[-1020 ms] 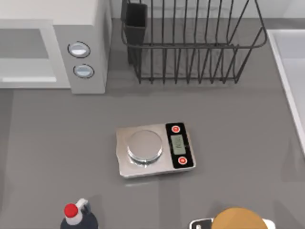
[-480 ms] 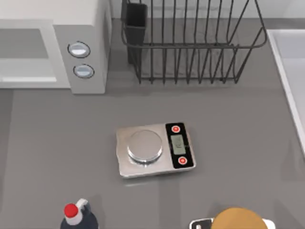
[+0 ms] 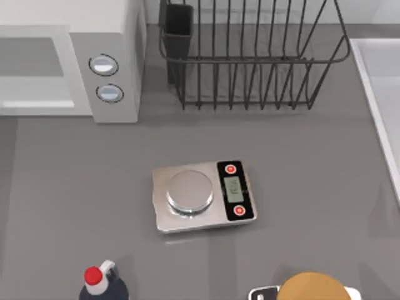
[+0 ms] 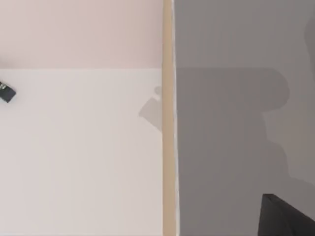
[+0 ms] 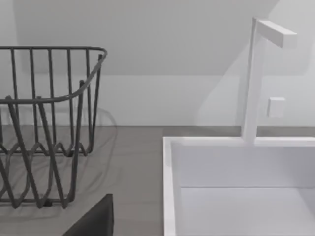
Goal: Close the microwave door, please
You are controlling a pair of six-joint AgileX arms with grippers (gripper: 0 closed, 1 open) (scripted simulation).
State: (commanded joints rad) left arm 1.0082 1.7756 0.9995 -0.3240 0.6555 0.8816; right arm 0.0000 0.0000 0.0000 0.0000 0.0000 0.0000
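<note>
Microwave (image 3: 69, 59) at the desk's (image 3: 75, 187) far left, door (image 3: 34, 75) standing open.
Scale (image 3: 203, 197) well in front of it; rack (image 3: 250, 56) just beside. Pincers' grip: cannot tell.

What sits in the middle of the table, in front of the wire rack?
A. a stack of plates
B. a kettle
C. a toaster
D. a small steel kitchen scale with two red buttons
D: in the top view a flat steel kitchen scale with a round weighing plate and two red buttons lies mid-table, nearer the camera than the dark wire rack.
</note>
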